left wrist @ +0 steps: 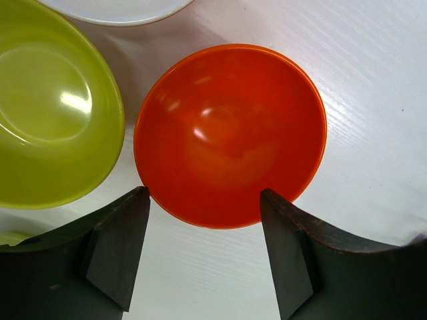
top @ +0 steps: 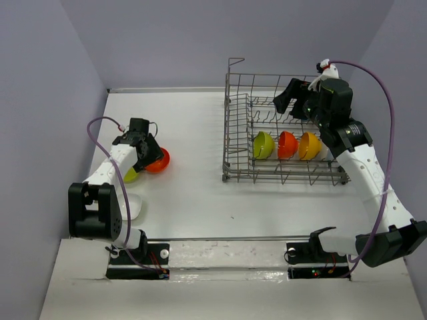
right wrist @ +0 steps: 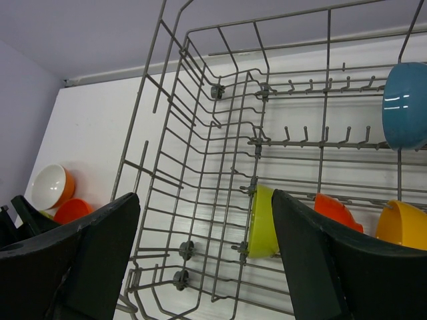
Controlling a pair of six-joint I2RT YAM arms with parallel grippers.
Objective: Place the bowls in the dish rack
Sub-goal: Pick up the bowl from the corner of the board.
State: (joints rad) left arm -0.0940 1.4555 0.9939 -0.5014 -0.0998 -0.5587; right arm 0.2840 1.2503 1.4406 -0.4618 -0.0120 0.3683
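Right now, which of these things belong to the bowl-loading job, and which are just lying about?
Part of the job: dish rack; in it a lime bowl, red bowl, yellow bowl, blue bowl; waiting on the table, an orange bowl, green bowl, white bowl.
Just there: the table itself; purple cable.
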